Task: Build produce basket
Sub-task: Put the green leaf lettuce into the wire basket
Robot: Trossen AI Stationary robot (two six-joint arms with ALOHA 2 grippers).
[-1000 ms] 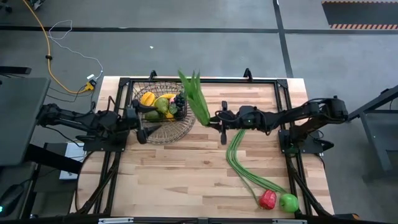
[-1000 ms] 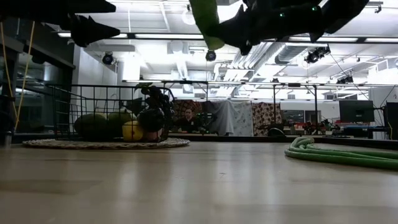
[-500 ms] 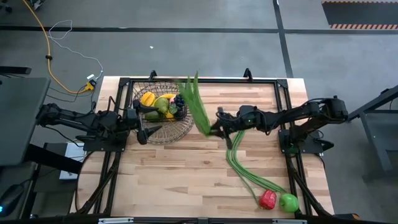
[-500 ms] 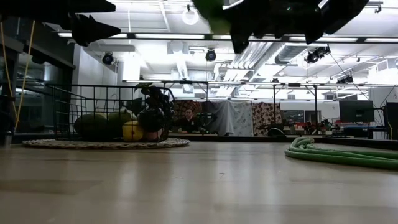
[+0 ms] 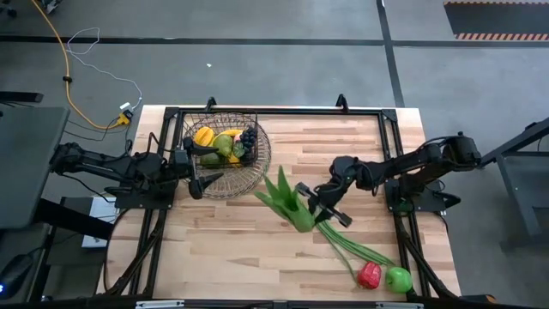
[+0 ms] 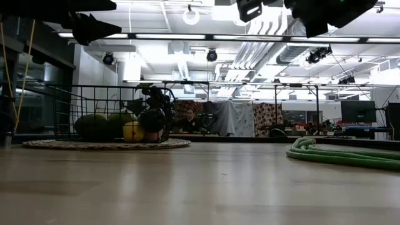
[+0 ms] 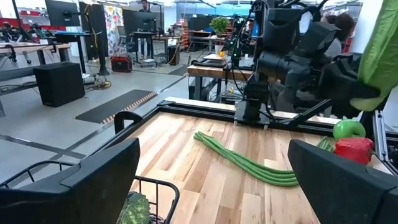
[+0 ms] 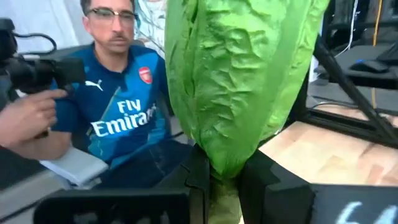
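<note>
Right gripper (image 5: 310,202) above the middle of the table (image 5: 257,257), fingers clamped on the stalk end of the leafy greens (image 5: 286,199); greens raised off the wood, leaves fanned toward the basket (image 5: 225,163) without touching it, stalk pinched between the two dark fingers (image 8: 199,171) in the right wrist view. Long green beans (image 5: 339,240) flat on the wood just beside that gripper, trailing toward the near right corner, with red pepper (image 5: 370,275) and green apple (image 5: 398,279) side by side at their end. Left gripper (image 5: 196,172) at the basket's left rim, jaws spread wide, holding nothing. Basket at the far left of the table, on a round woven mat (image 6: 106,144), already filled with yellow banana (image 5: 206,136), green pear (image 5: 225,146) and dark grapes (image 5: 248,137). Person (image 8: 118,112) in a blue shirt beyond the table edge, visible behind the greens in the right wrist view.
</note>
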